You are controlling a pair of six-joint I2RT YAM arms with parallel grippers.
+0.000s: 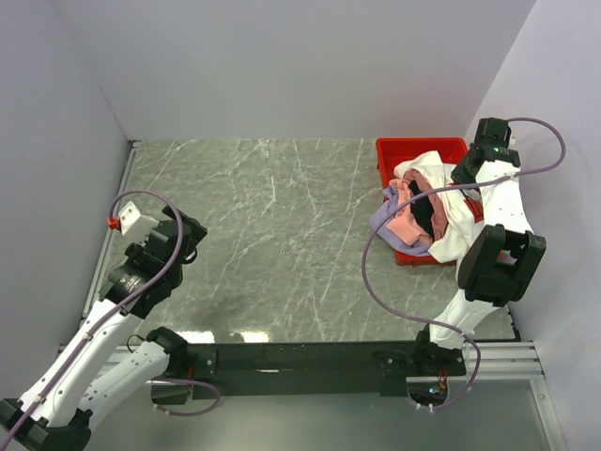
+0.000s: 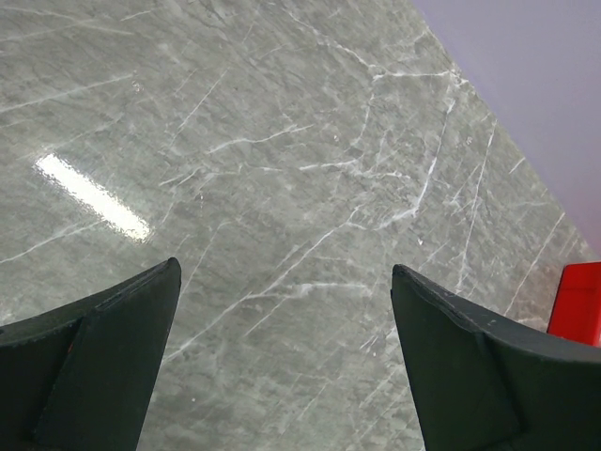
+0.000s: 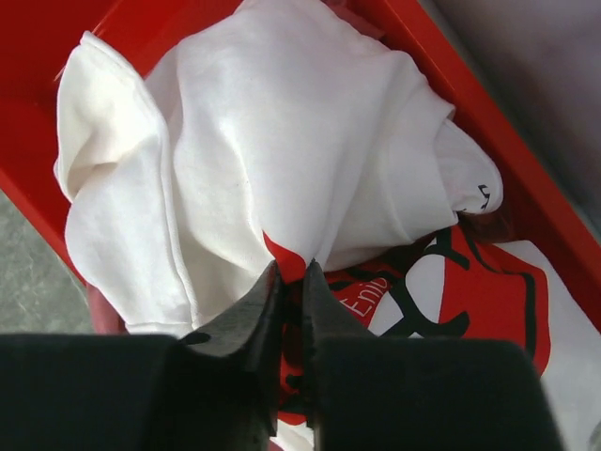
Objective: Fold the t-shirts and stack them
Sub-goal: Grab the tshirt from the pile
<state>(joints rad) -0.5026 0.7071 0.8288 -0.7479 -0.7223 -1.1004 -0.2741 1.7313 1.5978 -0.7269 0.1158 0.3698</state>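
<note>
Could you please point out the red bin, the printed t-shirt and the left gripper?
red bin [image 1: 413, 144]: top external view, far rim
printed t-shirt [image 3: 310, 160]: right wrist view, white fabric
left gripper [image 2: 285, 272]: left wrist view, between fingertips

the left gripper hangs over a grey-green marble-patterned table top with its two dark wedge-shaped fingers spread wide apart, nothing between them; a bright strip of glare lies on the stone, a pale lavender wall meets its far edge, and a red plastic bin's corner shows beside the right-hand finger
</note>
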